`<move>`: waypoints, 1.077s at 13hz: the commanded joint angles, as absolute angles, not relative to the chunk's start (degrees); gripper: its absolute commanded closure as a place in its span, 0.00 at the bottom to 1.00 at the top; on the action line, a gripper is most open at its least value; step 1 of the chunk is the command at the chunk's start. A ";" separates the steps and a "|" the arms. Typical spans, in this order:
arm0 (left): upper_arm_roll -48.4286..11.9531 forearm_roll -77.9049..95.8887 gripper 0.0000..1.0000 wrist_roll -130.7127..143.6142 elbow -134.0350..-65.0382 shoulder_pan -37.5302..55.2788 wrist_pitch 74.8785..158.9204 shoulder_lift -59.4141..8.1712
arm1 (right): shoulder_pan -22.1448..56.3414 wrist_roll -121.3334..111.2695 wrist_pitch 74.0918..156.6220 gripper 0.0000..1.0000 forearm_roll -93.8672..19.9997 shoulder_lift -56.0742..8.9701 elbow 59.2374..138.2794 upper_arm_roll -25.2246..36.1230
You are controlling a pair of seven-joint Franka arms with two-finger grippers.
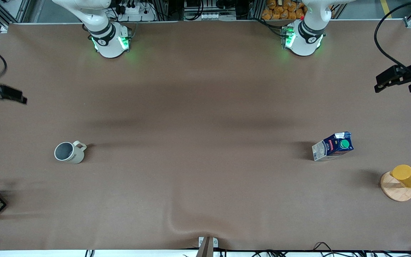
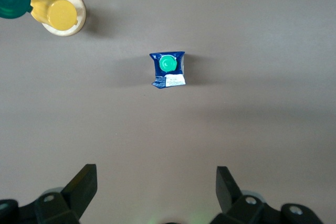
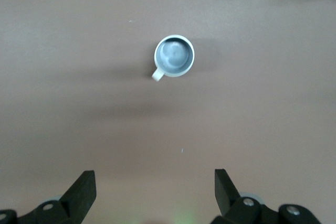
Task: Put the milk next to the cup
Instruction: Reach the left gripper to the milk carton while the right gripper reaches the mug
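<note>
The milk stands upright on the bench toward the left arm's end, well apart from the cup, which sits toward the right arm's end; nothing has hold of either. The left jaws hang high with fingers spread wide and empty, the carton below and ahead of them in the left wrist view; the right jaws hover likewise released, the cup below and ahead of them, and that arm is moving fast.

The carton looks small and light, likely thin card that dents if squeezed hard; its smooth printed sides may be a little slippery. The gable top and green cap give poor purchase, so I would take it across the flat sides, below the cap, and squeeze gently; being narrow and tall, it could tip if nudged.
</note>
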State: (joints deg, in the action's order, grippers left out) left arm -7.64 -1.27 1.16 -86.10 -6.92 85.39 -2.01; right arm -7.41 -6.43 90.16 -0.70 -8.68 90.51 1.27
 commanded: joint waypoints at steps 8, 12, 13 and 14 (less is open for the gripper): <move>-8.52 -2.28 0.00 6.12 -96.85 -8.00 105.72 -9.13 | -9.23 -7.21 103.70 0.00 2.20 -36.11 78.56 0.53; -8.53 -2.55 0.00 8.00 -97.21 -7.12 107.84 -14.40 | -10.28 -7.12 108.97 0.00 2.20 -38.23 83.30 0.53; -8.53 -2.55 0.00 8.52 -97.12 -7.12 108.10 -15.55 | -10.81 -7.12 109.51 0.00 2.11 -38.23 84.97 0.53; -8.53 -2.55 0.00 10.09 -97.12 -7.12 109.06 -16.25 | -10.90 -7.12 109.42 0.00 2.11 -38.23 86.03 0.53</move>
